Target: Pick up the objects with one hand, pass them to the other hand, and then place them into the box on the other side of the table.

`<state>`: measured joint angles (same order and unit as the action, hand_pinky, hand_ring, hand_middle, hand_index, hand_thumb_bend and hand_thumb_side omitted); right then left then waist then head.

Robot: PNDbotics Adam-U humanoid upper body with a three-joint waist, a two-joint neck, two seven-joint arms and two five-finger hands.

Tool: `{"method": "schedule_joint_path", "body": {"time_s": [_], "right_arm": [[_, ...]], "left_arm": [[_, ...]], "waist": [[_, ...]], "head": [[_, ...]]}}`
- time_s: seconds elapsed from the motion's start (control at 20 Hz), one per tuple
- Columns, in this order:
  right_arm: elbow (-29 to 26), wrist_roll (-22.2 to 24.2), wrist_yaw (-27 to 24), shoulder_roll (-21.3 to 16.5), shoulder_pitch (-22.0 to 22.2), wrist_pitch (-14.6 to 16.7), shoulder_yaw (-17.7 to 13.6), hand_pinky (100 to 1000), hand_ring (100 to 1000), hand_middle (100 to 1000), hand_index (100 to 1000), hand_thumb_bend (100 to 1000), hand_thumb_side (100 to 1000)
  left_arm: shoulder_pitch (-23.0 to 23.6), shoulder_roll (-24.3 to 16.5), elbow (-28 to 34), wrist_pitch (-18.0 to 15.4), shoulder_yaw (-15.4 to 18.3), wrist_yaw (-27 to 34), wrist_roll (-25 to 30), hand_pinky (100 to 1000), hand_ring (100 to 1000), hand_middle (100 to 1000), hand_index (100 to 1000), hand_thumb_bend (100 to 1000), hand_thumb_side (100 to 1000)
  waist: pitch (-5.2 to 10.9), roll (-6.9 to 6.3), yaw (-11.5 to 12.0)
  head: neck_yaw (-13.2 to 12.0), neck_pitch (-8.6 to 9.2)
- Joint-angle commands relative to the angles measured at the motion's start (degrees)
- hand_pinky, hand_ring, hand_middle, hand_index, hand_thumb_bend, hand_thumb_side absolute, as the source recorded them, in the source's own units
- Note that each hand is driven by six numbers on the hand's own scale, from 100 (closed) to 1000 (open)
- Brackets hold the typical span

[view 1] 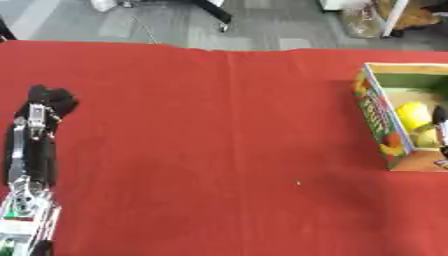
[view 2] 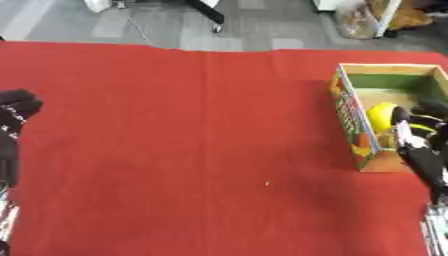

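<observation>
The red-covered counter (view 1: pixel 227 140) stretched wide across both views, and the action sat at its two far sides. On the robot's right, the open cardboard box (view 2: pixel 353 130) with its colourful printed side panel stood near the counter's edge, its green inner wall showing at the far end. Inside it lay a yellow rounded object (view 2: pixel 381 114) — the thing of the task, down in the box and resting against the printed wall's inner side. A greenish-yellow shape showed just beside it, too blurred to name.

The right hand (view 2: pixel 418 125) was reaching over the box from the near side, its black forearm running up from the lower right corner. Its dark fingers were well above the yellow object, not touching it, but whether they were curled or spread apart could not be told.

Over on the left, the left hand (view 1: pixel 48 100) hovered over the red cloth near the counter's left edge — fingers bunched into a dark curled clump, nothing held in them. Its black-and-silver forearm (view 1: pixel 31 170) ran down to the lower left corner.

A tiny pale speck (view 1: pixel 297 183) sat alone on the cloth, near the middle.
</observation>
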<state>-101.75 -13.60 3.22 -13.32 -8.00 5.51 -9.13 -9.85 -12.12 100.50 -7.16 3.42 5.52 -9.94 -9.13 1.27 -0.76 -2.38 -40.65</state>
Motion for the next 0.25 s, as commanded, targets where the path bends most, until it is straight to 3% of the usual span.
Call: {"method": "schedule_joint_path", "body": {"time_s": [0.05,0.25], "right_arm": [[-1.3,0.0,-0.6,-0.4,-0.1,-0.2,0.1,633,668,624,718,348,336],[-1.2,0.0,-0.6,-0.4,-0.1,-0.3,-0.1,632,663,619,709,345,334]], "left_arm": [[-0.3,-0.1,0.5,-0.3,-0.3,0.2,0.2,825,667,609,681,255,812],[-0.3,0.1,0.3,-0.3,-0.4,0.2,0.3,825,669,610,683,256,814]], "waist": [[-0.18,-0.14,-0.2],[-0.12,-0.33,-0.5]], "head": [[0.2,0.29],[0.2,0.22]]}}
